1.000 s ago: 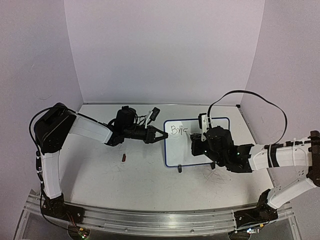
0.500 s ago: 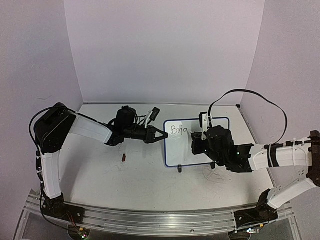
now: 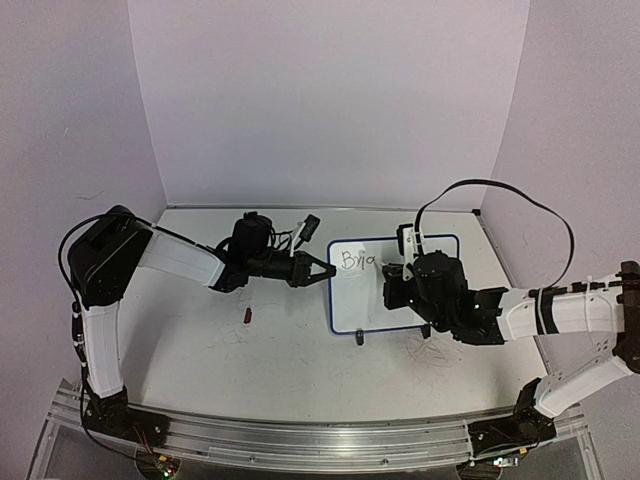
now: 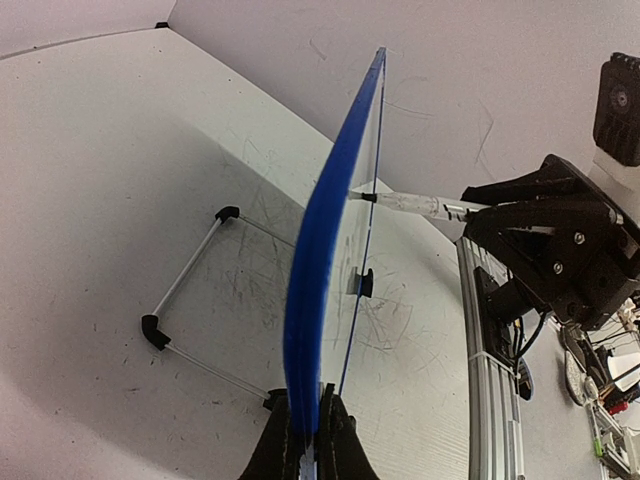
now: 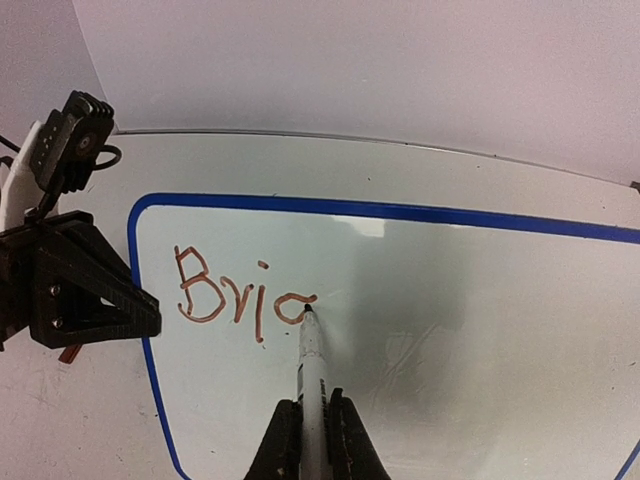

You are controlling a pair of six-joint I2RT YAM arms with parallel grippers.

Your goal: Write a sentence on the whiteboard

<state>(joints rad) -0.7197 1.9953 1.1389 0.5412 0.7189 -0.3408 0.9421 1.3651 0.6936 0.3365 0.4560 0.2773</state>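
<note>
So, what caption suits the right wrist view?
Right gripper holds marker tip on whiteboard beside written letters "Bri".

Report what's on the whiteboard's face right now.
The whiteboard carries the letters "Bri" plus an unfinished one, upper left; the marker tip touches it. Elsewhere blank, but the right gripper hides the lower middle.

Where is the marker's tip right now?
In the right wrist view, the marker, held by the right gripper, meets the whiteboard at the last letter, upper left.
</note>
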